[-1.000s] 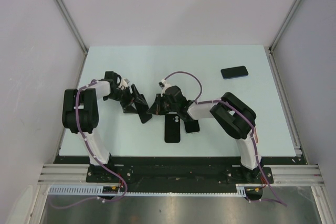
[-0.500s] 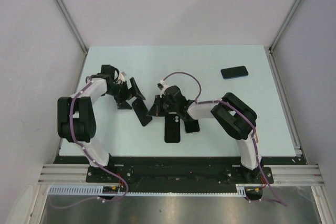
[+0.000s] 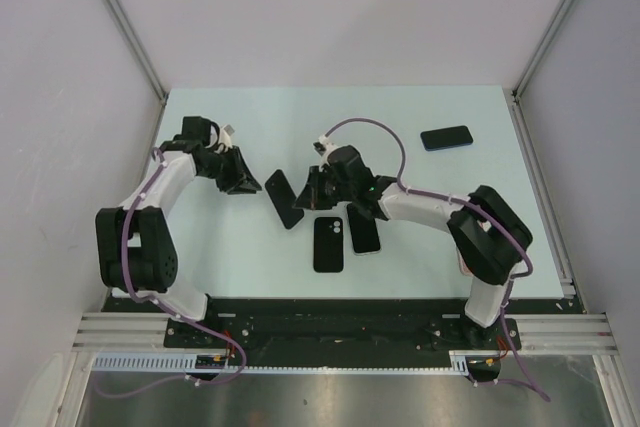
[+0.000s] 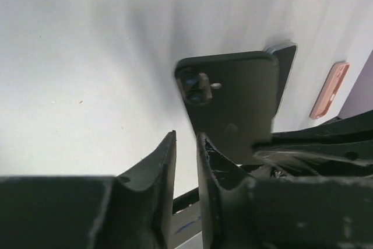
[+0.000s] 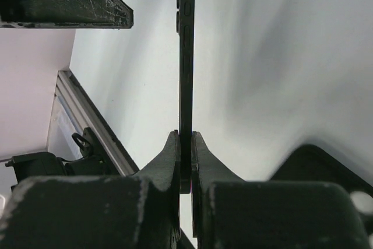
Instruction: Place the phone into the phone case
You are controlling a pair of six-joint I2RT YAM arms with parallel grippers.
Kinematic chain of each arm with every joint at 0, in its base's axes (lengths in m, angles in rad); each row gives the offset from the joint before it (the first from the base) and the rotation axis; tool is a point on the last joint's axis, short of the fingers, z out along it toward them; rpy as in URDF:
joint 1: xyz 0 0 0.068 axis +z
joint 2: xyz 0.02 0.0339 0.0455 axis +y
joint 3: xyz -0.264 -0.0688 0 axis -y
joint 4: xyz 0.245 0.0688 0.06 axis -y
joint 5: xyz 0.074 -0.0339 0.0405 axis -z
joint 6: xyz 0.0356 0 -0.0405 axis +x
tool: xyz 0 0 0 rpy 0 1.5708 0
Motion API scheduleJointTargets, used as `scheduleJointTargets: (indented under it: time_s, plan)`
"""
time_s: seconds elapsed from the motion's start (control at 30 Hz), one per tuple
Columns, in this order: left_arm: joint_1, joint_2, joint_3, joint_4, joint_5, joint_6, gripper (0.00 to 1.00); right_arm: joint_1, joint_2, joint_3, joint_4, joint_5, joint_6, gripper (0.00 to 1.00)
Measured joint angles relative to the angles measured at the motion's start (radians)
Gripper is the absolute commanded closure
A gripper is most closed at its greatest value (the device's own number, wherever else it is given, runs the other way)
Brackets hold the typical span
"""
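My right gripper [image 3: 308, 193] [image 5: 185, 138] is shut on the long edge of a thin black phone [image 3: 283, 199] [image 5: 186, 56]. It holds the phone on edge well above the table. The right wrist view shows the phone edge-on with its side buttons. In the left wrist view its back and camera cluster [image 4: 230, 103] face me. My left gripper [image 3: 247, 183] [image 4: 185, 144] is left of the phone and apart from it, its jaws a narrow gap apart with nothing between them. A black phone case [image 3: 328, 244] with a camera cut-out lies flat near the front.
A second black slab [image 3: 364, 231] lies beside the case, under the right forearm. Another dark phone [image 3: 446, 137] lies at the back right. In the left wrist view a small orange thing [image 4: 329, 90] shows at the far right. Frame posts stand at the table's back corners.
My left gripper has drawn back to the left, away from the phone, spreading its jaws and then narrowing them. The right arm has shifted the phone slightly, and its elbow has swung right.
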Motion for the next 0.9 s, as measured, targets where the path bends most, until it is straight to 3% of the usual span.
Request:
scheduleJointTargets:
  time_s: [0.07,0.37,0.67,0.9]
  plan:
    - [-0.001,-0.013,0.000,0.000,0.002,0.005,1.00,-0.007,-0.059,-0.014,-0.054,0.029,-0.020,1.00]
    - [-0.116,-0.056,-0.044,0.042,0.005,-0.021,0.99,0.036,-0.396,-0.170,-0.341,0.290,-0.053,1.00]
    - [-0.330,-0.025,-0.147,0.181,-0.005,-0.137,0.74,0.204,-0.468,-0.245,-0.533,0.560,0.024,1.00]
    - [-0.418,0.087,-0.167,0.256,-0.042,-0.179,0.59,0.309,-0.440,-0.254,-0.551,0.691,0.088,1.00]
